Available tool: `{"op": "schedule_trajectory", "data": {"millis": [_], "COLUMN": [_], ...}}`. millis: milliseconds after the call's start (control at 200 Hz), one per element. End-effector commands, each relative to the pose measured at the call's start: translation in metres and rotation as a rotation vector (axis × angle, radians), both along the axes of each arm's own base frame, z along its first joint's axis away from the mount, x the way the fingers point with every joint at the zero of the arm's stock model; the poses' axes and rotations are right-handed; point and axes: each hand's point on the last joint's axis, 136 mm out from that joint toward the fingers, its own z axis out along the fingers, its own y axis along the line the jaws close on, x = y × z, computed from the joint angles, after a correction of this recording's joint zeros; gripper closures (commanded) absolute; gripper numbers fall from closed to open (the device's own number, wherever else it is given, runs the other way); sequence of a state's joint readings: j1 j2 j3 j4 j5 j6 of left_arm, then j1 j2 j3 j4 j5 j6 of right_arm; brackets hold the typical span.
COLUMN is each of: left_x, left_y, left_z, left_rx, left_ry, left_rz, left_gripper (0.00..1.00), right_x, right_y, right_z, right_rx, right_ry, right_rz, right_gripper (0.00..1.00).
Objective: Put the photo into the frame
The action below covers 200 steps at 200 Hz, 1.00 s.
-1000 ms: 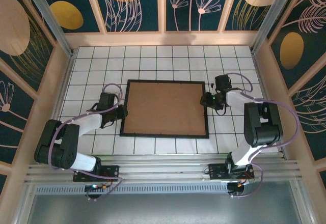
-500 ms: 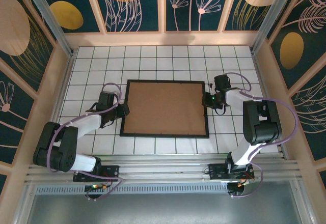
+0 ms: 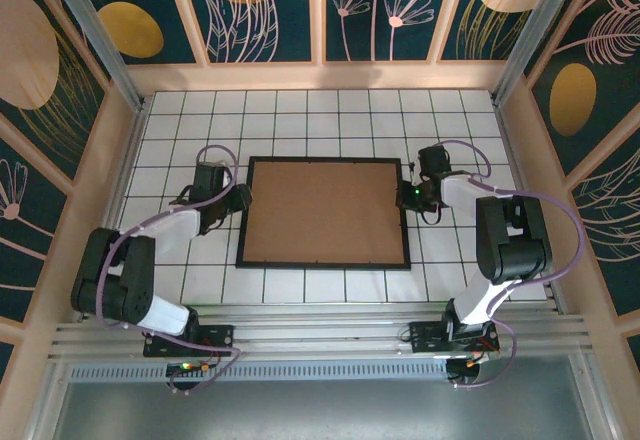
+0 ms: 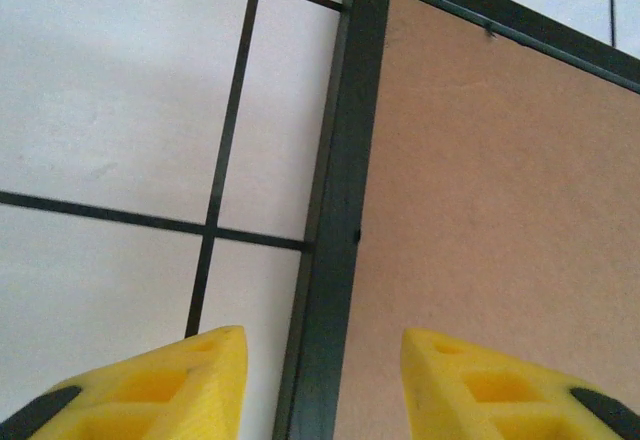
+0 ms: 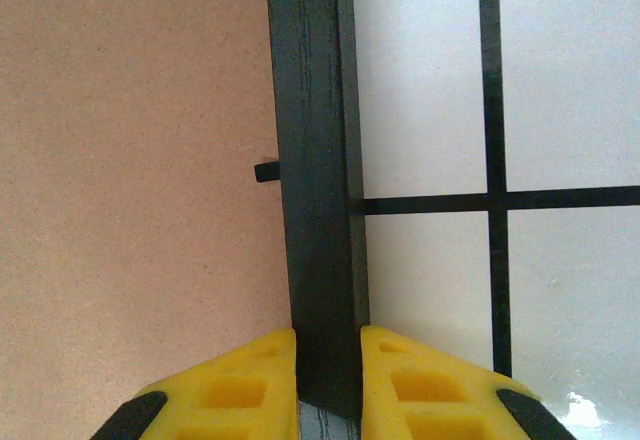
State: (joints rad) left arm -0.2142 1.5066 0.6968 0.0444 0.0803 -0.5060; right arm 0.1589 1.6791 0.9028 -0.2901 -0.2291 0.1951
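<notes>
1. Fingers of the right gripper pinch the frame by its right rail; I'd say to steady it.
2. The left gripper has its jaws apart, straddling the left rail, nothing held.
3. The frame lies flat mid-table, backing board up, between both grippers.

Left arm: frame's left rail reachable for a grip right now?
Probably yes. The left gripper stands open astride the left rail of the frame, one finger over the table, one over the backing board, nothing between.
</notes>
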Motion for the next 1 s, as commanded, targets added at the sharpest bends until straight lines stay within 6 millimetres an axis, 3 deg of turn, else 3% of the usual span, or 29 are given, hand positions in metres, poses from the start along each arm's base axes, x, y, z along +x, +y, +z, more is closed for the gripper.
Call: {"op": "schedule_trajectory", "data": {"millis": [0, 345, 375, 610, 996], "left_x": [0.019, 0.04, 0.039, 0.038, 0.029], "left_y": [0.002, -0.004, -0.005, -0.009, -0.019], "left_z": [0.003, -0.015, -0.025, -0.038, -0.043], "left_rx": [0.011, -0.004, -0.006, -0.009, -0.066], "left_ry": [-0.011, 0.033, 0.059, 0.092, 0.108], "left_rz": [-0.005, -0.054, -0.059, -0.083, -0.123], "left_gripper": [0.6, 0.68, 0.68, 0.7, 0.69], "right_x": [0.01, 0.011, 0.01, 0.01, 0.009], "right_y": [-0.001, -0.001, -0.001, -0.001, -0.001], "right_z": [0.002, 0.001, 0.0, 0.001, 0.001], "right_rx": [-0.028, -0.026, -0.026, -0.028, -0.028], "right_ry": [-0.035, -0.032, -0.028, -0.03, -0.028], "right_rz": [0.007, 0.008, 0.007, 0.006, 0.006], "right_gripper": [0.81, 0.81, 0.81, 0.81, 0.81]}}
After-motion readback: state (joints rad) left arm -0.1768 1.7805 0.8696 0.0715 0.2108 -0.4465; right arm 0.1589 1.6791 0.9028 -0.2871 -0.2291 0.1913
